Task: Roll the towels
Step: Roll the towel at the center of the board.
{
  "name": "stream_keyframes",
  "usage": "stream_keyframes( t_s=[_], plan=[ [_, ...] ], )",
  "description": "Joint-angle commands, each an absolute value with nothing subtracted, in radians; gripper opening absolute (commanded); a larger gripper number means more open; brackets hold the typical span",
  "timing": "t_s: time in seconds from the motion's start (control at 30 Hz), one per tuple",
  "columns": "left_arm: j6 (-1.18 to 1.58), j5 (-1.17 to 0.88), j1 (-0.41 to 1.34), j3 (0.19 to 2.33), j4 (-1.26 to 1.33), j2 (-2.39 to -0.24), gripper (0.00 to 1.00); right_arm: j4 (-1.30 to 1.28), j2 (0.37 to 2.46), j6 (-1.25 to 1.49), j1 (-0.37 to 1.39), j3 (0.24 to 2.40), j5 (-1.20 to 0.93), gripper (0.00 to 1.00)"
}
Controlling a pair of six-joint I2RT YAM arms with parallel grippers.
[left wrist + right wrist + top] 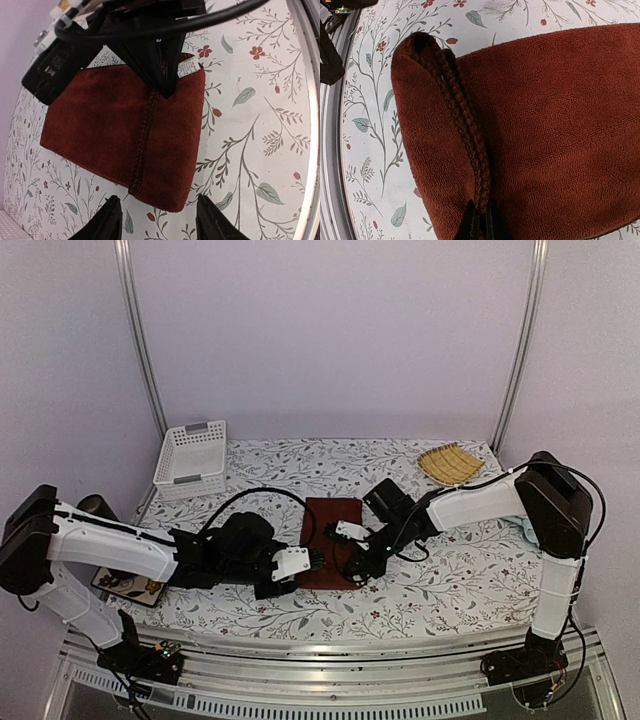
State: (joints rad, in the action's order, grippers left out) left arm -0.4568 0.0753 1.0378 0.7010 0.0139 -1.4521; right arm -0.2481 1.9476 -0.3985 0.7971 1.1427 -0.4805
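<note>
Centre of the top view holds a dark rust-red terry towel (332, 522), lying on the table (450, 570), which wears a white cloth printed with leaves and small red flowers; both grippers sit at the towel's lower end in that view. The right gripper (480, 226) has its fingers pressed tight together on the towel's braided hem, at the bottom middle of the right wrist view; from that pinch the hem runs to the upper left of the frame, where the edge stands raised and curled over beside the flat cloth on its right; in the left wrist view the same gripper comes down from the top of the frame, its black tip on the hem line near the towel's upper edge. The left gripper (161, 222) stands about half open at the bottom of that view with nothing between its fingers (111, 222); the towel's nearest corner lies just above them, and I cannot tell whether it touches them. In the top view a white slatted plastic basket (192, 458) sits at the upper left of the table and a yellow woven bamboo mat (450, 463) at the upper right; both are well apart from the towel.
</note>
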Motion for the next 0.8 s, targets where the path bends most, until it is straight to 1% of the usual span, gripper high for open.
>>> stream_keyframes(
  t_s=[0.0,0.27,0.37,0.5,0.77],
  plan=[
    [-0.532,0.137,1.093,0.688,0.098,-1.505,0.52,-0.3,1.975,-0.38,0.786,1.174,-0.473,0.03],
    [-0.639,0.174,1.156,0.663,0.16,-1.581,0.51,-0.307,1.997,-0.365,0.785,1.181,-0.479,0.04],
    [-0.659,0.222,1.165,0.66,0.191,-1.618,0.51,-0.312,2.0,-0.366,0.784,1.187,-0.483,0.04],
    [-0.664,0.29,1.167,0.685,0.217,-1.673,0.51,-0.315,1.997,-0.368,0.784,1.186,-0.486,0.04],
    [-0.653,0.339,1.167,0.712,0.239,-1.759,0.52,-0.322,1.995,-0.373,0.785,1.188,-0.488,0.04]
  ],
)
